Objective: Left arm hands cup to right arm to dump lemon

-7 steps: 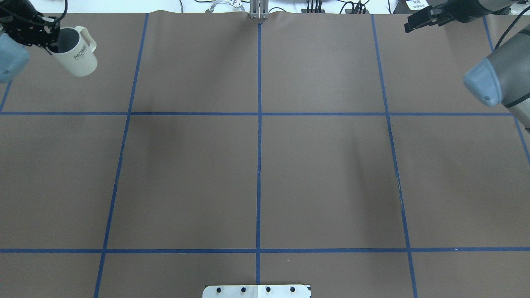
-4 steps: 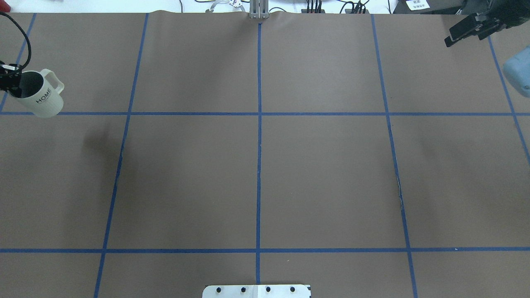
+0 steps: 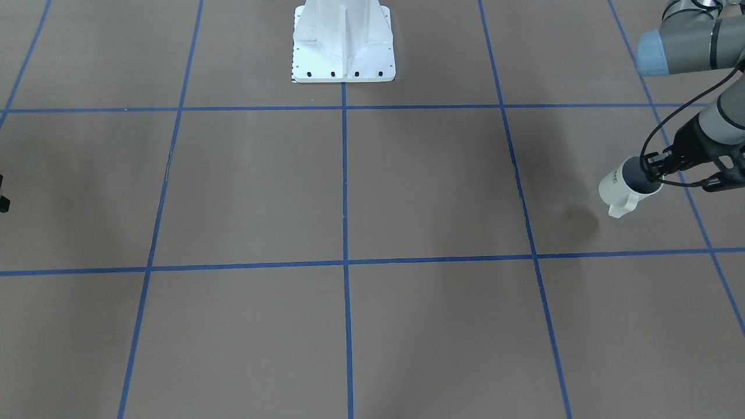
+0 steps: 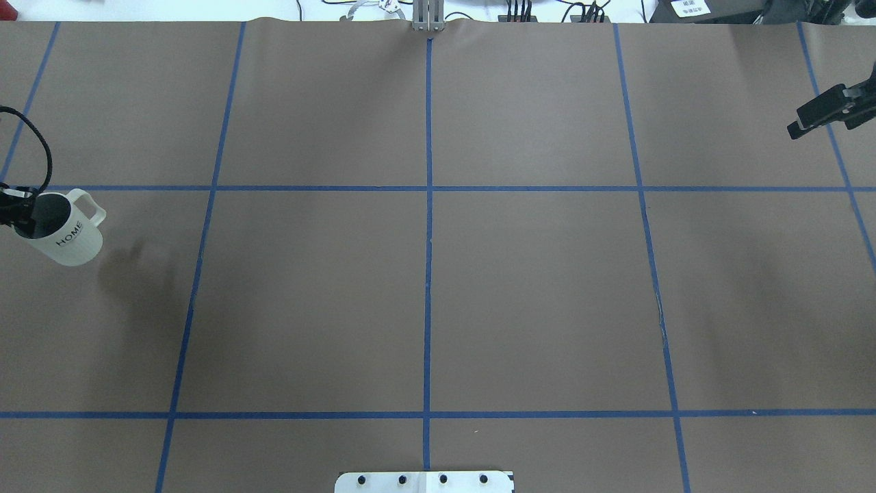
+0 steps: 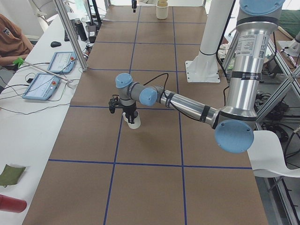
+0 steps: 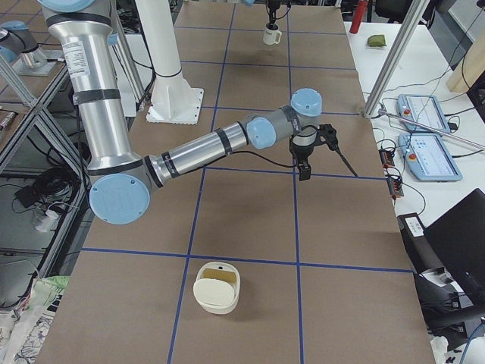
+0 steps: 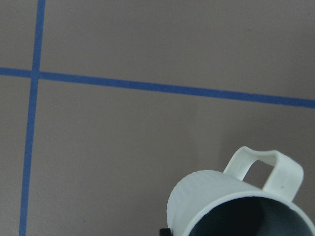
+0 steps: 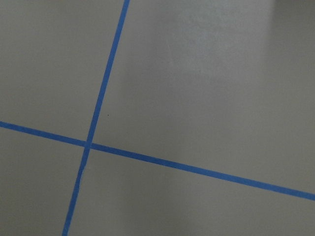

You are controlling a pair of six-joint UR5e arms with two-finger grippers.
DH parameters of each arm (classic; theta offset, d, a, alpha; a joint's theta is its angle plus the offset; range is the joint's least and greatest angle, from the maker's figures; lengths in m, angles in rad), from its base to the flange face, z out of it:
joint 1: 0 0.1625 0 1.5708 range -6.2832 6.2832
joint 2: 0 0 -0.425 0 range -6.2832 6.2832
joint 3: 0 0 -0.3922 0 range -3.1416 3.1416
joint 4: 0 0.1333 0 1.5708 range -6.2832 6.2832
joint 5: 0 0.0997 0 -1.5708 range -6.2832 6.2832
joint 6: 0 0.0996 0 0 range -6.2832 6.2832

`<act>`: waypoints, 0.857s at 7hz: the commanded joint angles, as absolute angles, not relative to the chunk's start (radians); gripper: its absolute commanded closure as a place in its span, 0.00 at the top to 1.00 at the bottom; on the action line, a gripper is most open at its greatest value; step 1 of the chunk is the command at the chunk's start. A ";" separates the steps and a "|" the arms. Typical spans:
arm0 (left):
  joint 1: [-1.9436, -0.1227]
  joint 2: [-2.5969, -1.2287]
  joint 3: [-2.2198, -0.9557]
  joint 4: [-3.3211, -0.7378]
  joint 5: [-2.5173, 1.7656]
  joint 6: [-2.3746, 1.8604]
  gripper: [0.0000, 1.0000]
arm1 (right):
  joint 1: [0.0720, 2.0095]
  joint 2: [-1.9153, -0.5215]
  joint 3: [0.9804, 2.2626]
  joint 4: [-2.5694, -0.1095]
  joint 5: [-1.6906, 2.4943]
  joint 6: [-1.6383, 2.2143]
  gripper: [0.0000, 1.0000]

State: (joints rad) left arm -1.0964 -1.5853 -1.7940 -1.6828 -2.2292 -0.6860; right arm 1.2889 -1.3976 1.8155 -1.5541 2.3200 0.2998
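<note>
The white cup [image 4: 68,233], marked HOME, hangs tilted above the table at its far left, handle pointing away from my left gripper [image 4: 20,213]. That gripper is shut on the cup's rim. The cup also shows in the front view [image 3: 621,189], the left view [image 5: 133,119] and the left wrist view [image 7: 231,201]. Its inside is dark grey; the lemon is hidden. My right gripper [image 4: 814,115] hovers at the table's far right edge, open and empty; the right view shows its fingers [image 6: 304,167] spread.
Brown table cover with a blue tape grid [image 4: 428,188]. The robot's white base plate [image 4: 424,481] is at the near edge. A cream lidded container [image 6: 216,287] sits at the table's right end. Operator tablets [image 5: 42,84] lie on a side bench.
My left arm has carried the cup from the far left corner toward the robot along the left edge. My right gripper has moved outward to the right edge and nearer the robot.
</note>
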 commanded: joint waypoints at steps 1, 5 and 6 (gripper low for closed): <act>-1.042 -1.562 -1.793 -1.730 -2.233 -0.735 0.00 | 1.287 -1.431 1.841 -1.545 2.313 0.299 1.00; -1.020 -1.560 -1.784 -1.730 -2.230 -0.720 0.99 | 1.287 -1.456 1.841 -1.545 2.315 0.304 1.00; -1.022 -1.545 -1.795 -1.730 -2.230 -0.719 1.00 | 1.287 -1.454 1.836 -1.545 2.306 0.304 1.00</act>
State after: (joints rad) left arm -1.0214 -1.5560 -1.7859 -1.7291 -2.2323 -0.7231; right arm 1.2870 -1.4542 1.8396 -1.5448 2.3126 0.3025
